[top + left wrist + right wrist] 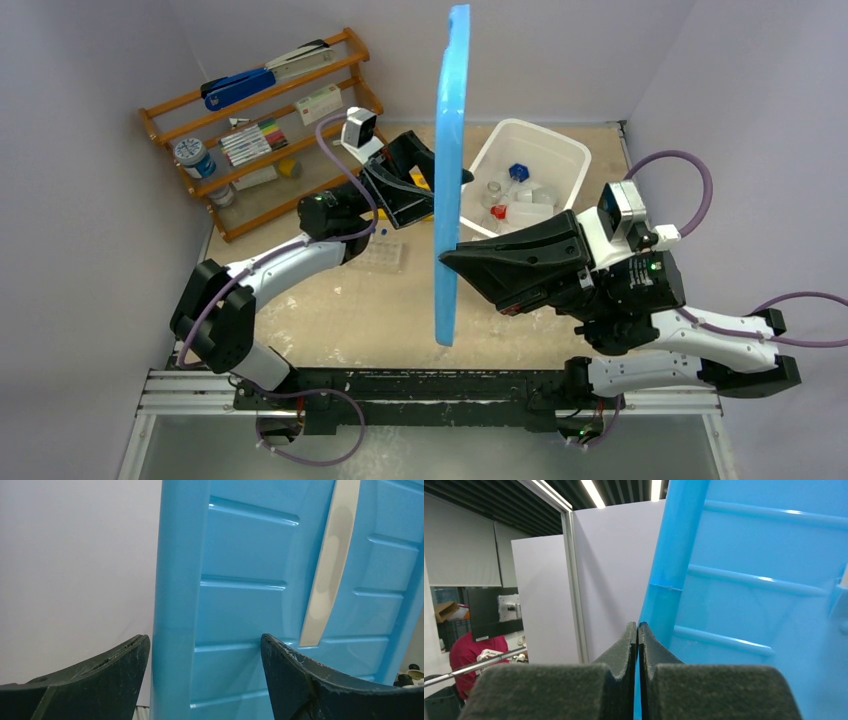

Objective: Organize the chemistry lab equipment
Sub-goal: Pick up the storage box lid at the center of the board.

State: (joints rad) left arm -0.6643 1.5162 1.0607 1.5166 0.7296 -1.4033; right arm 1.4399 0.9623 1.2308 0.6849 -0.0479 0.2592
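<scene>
Blue lid (pixel 455 100) upright, right claw (pixel 638 626) clenched on its edge, left claw (pixel 204 639) released, white bin (pixel 578 165) only overhead.

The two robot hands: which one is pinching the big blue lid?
The right hand: it is squeezed shut on the edge of the tall light-blue plastic lid. The left hand is spread wide open.

1x blue lid (pixel 452 150), 1x white bin (pixel 545 130), 1x wood shelf (pixel 280 190), 1x clr tube tray (pixel 385 255).
</scene>
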